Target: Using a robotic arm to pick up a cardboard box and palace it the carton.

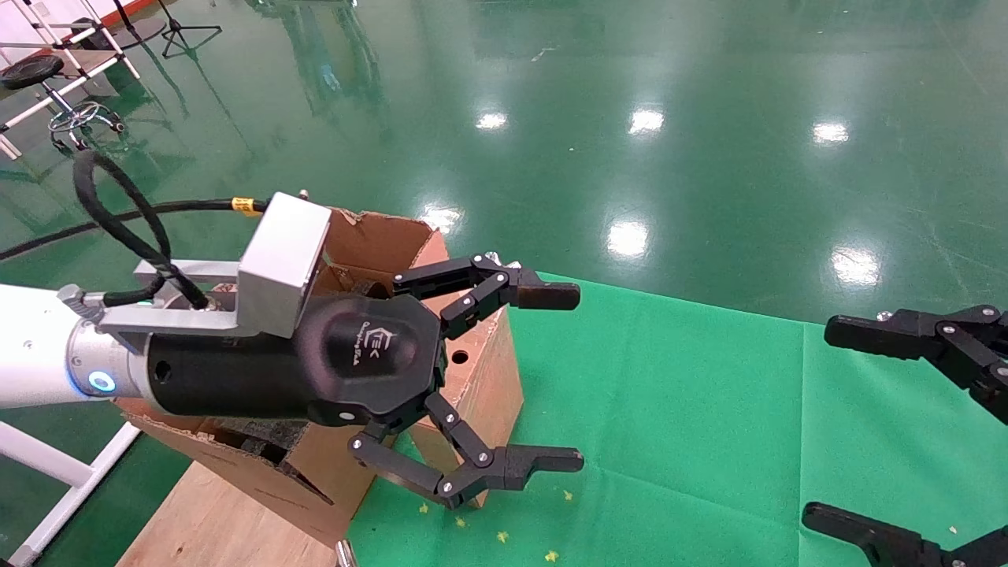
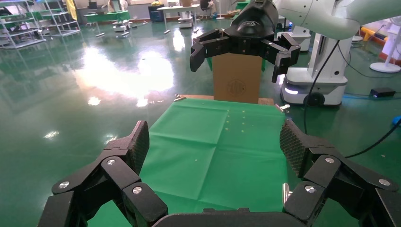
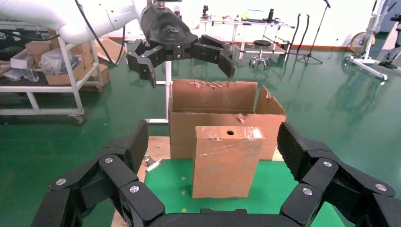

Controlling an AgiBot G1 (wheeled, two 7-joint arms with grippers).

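Robotic arm (image 1: 47,370): white, entering from the robot's left, silver camera block (image 1: 283,264) and black cable (image 1: 118,220) on its wrist. Left gripper (image 1: 551,378): fingers spread wide, holding nothing, poised above the green cloth (image 1: 693,417) just in front of the boxes. Carton (image 1: 378,236): large, torn-edged, directly behind and beneath this gripper's body; the head view shows its walls on both sides of the gripper and part of its inside. Cardboard box (image 1: 480,370): small, taped, standing upright on the cloth against the carton's near wall, behind the left gripper's fingers; in the head view largely hidden by the gripper, only the top face with a round hole and a side face visible. The right wrist view shows what the head view cannot: the whole cardboard box (image 3: 227,161) upright before the carton (image 3: 213,101), the left gripper (image 3: 182,59) hovering above both, clear of them. Right gripper (image 1: 819,429): at the cloth's right edge, well apart from the box, fingers wide open and empty.
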